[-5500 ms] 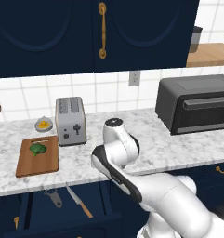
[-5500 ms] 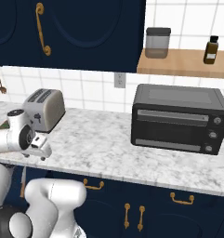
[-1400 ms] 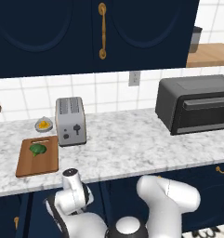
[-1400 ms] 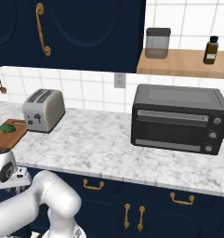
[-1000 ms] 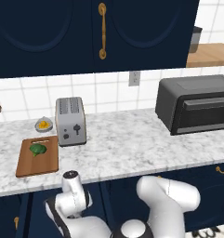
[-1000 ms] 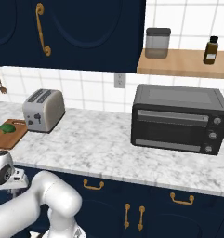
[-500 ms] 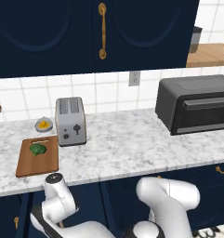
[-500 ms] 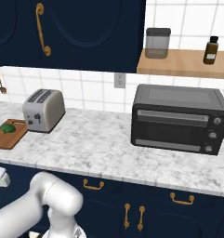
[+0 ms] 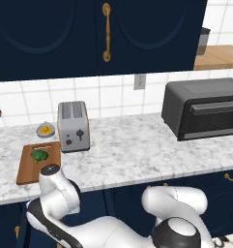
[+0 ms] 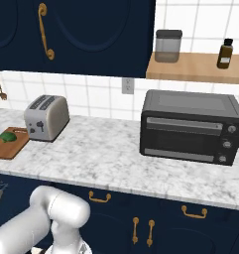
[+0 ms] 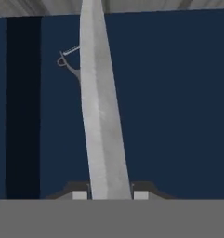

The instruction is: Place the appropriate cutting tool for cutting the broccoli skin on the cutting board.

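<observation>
silver-grey slim knife blade (image 11: 100,116) sits clamped btwn my gripper (image 11: 106,194) tips; dark-green broccoli floret (image 9: 39,155) lies on brown rectangular wooden cutting board (image 9: 28,169).

No readable text, label or number anywhere.

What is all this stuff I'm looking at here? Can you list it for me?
Cutting board: 1, brown, counter left.
Broccoli: 1, green, on the board.
Toaster: 1, silver, beside the board.
Plate of food: 1, yellow-orange, behind the board.
Toaster oven: 1, black, counter right.
Jar: 1, clear, wooden shelf.
Bottle: 1, brown, same shelf.
Knife: 1, grey blade, between the gripper fingers.
Peeler: 1, grey, behind the blade.
Gripper: 1, dark, shut on the knife.
</observation>
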